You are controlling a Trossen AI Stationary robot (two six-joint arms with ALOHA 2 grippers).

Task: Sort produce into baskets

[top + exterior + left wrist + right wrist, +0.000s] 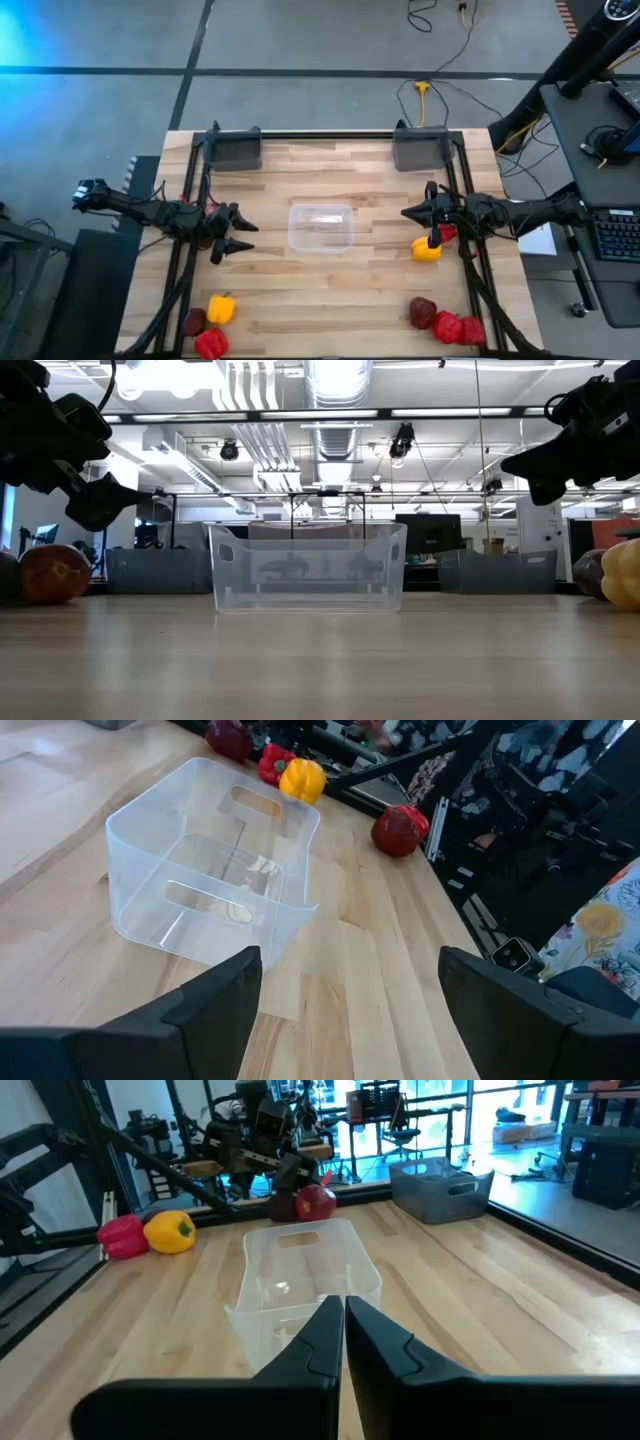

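Note:
The clear plastic container (320, 227) stands at the table's middle, between my two grippers. My left gripper (240, 240) hovers open and empty to its left, fingers pointing at it (350, 985). My right gripper (408, 212) hovers shut and empty to its right (343, 1330). A yellow pepper (426, 248) and a red pepper (446, 233) lie on the table under the right arm. A yellow pepper (221, 308), a dark apple (194, 322) and a red pepper (211, 343) lie at the near left. An apple (422, 313) and two red peppers (458, 328) lie at the near right.
Two dark grey trays (235, 150) (420, 150) stand at the table's far edge, left and right. Another red apple (315, 1202) lies under the left arm. Black frame rails run along both table sides. Bare wood lies near of the container.

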